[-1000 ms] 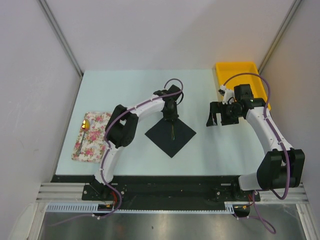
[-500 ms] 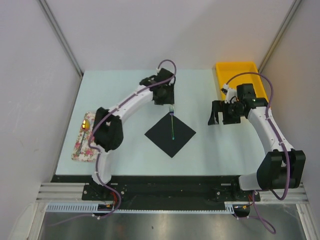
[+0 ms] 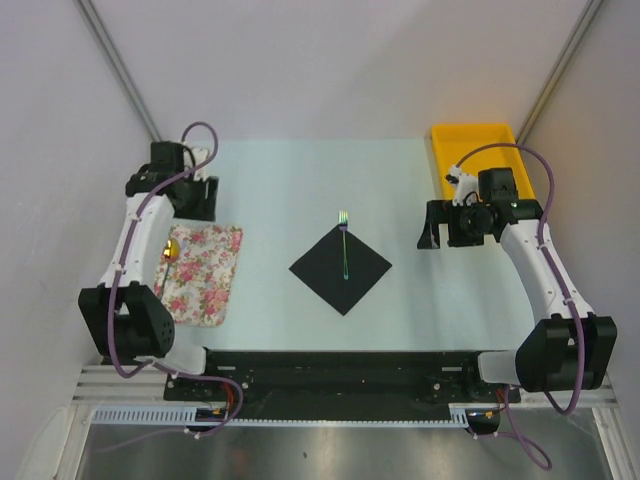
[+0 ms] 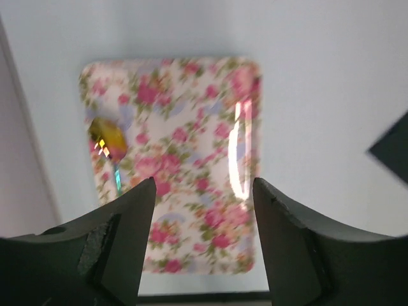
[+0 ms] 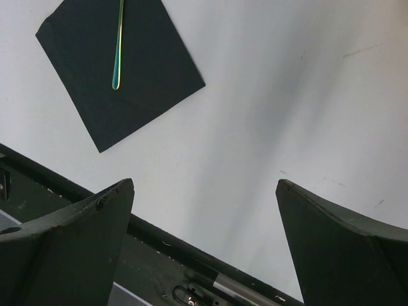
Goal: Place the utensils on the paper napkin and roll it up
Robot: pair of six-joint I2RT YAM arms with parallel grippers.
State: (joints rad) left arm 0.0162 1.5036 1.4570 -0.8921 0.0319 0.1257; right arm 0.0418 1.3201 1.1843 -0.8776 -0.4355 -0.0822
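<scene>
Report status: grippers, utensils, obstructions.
Left gripper open, empty, over floral mat. Right gripper open, empty, right of napkin. Fork lies on napkin, tines past far corner; spoon on mat, not yet moved. No obstruction seen.

The black paper napkin lies flat on the pale table at upper left, its top corner cut off by the frame. One slim utensil with a greenish handle rests on it, running up out of view. The right gripper hangs with its dark fingers spread wide, nothing between them
</scene>
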